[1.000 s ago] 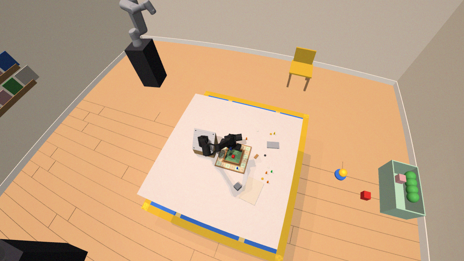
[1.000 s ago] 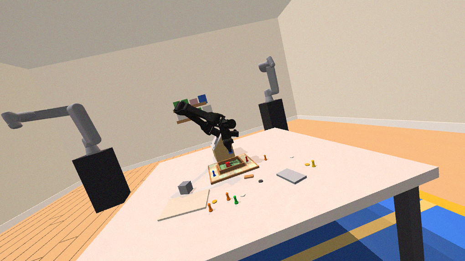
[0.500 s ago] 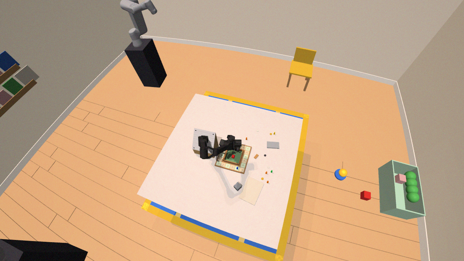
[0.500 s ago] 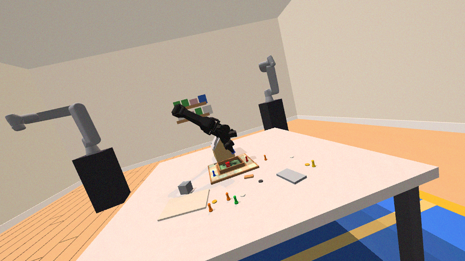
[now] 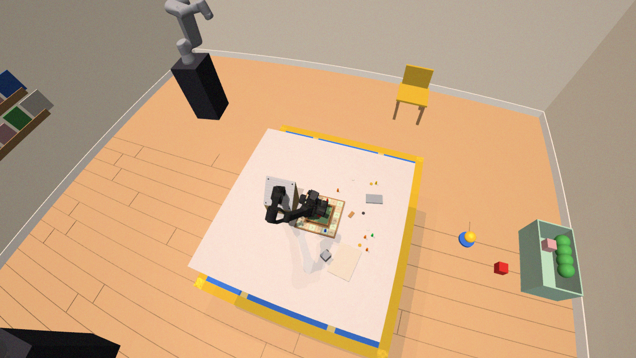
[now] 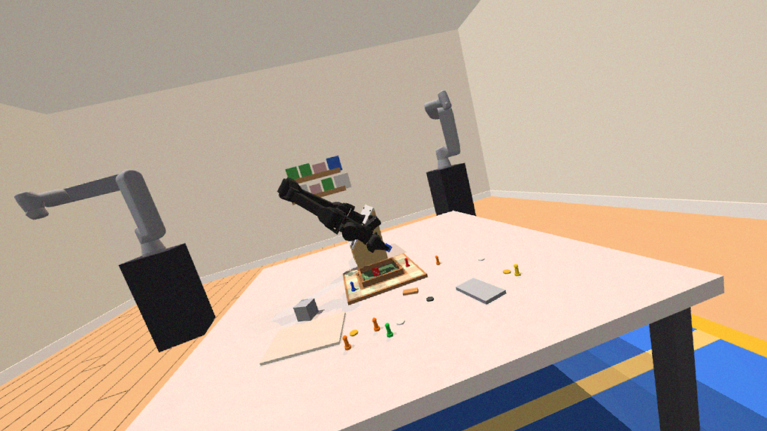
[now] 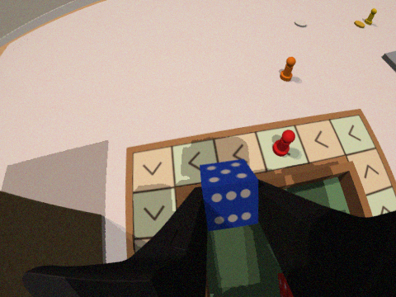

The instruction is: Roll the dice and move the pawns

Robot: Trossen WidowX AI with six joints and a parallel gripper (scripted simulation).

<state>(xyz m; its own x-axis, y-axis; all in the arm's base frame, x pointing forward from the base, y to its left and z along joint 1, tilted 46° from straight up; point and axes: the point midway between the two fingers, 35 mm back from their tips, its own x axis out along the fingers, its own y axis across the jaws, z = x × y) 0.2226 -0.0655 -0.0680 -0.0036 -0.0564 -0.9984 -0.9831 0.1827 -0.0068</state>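
- The gripper is holding the blue die between its fingers.
- The red die lies in the tray; its number seems too small for reading.
- From it, in top view, the red pawn stands toward one o'clock, the blue pawn toward five.

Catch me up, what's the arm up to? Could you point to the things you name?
The gripper [image 6: 388, 248] [image 7: 226, 190] holds the blue die [image 6: 388, 247] [image 7: 230, 198] above the game board [image 5: 336, 236] [image 6: 384, 291] [image 7: 243, 138]. The red die [image 6: 376, 270] [image 7: 285, 285] is already in the tray [image 5: 332, 218] [image 6: 382, 279] [image 7: 355, 186]. The red pawn [image 6: 406, 262] [image 7: 285, 143] and blue pawn [image 5: 325, 230] [image 6: 352, 285] stand on the board's track. The blue die still needs dropping into the tray.
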